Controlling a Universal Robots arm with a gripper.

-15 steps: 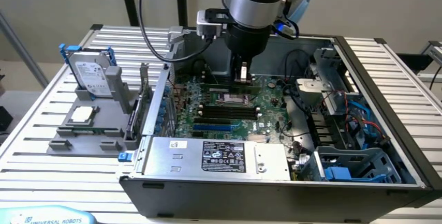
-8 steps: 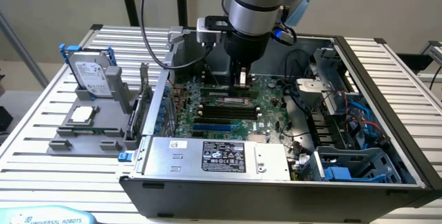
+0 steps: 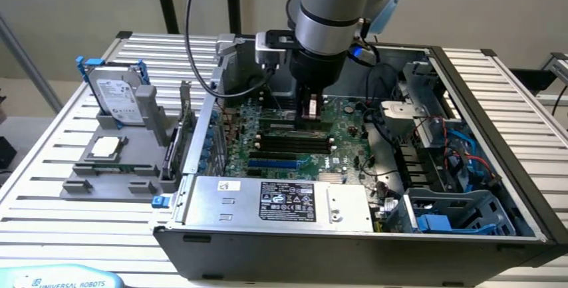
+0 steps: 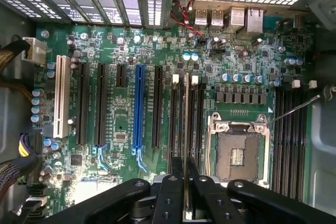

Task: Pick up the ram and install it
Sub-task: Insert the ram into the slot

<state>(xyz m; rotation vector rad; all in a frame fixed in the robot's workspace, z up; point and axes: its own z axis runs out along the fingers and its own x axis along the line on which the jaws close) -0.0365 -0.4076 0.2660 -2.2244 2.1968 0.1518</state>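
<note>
Where the slatted desk [image 3: 53, 188] runs across the exterior view, an open computer case [image 3: 355, 248] lies on it, taking up the centre and right of the frame. The arm [image 3: 330, 2] comes down from the top centre into the case, over the green motherboard [image 3: 284, 142].

At the exterior view's left, a grey stand [image 3: 106, 175] sits on the desk. It holds a hard drive [image 3: 116, 92] upright in a blue frame, with a square silver chip [image 3: 105, 146] lying just in front of it.

The tool [image 3: 312, 112] hangs near the middle of the frame, just above the black slots [image 3: 293, 143].

In the wrist view the tool [image 4: 185, 161] has its fingers [image 4: 177, 182] drawn close, clamped on the ram [image 4: 186, 119]. The ram is seen edge-on as a thin pale strip. It stands along one black slot, between two white latches [image 4: 176, 80], beside the empty square socket [image 4: 239, 153]. I cannot tell whether it is pressed fully home.
</note>
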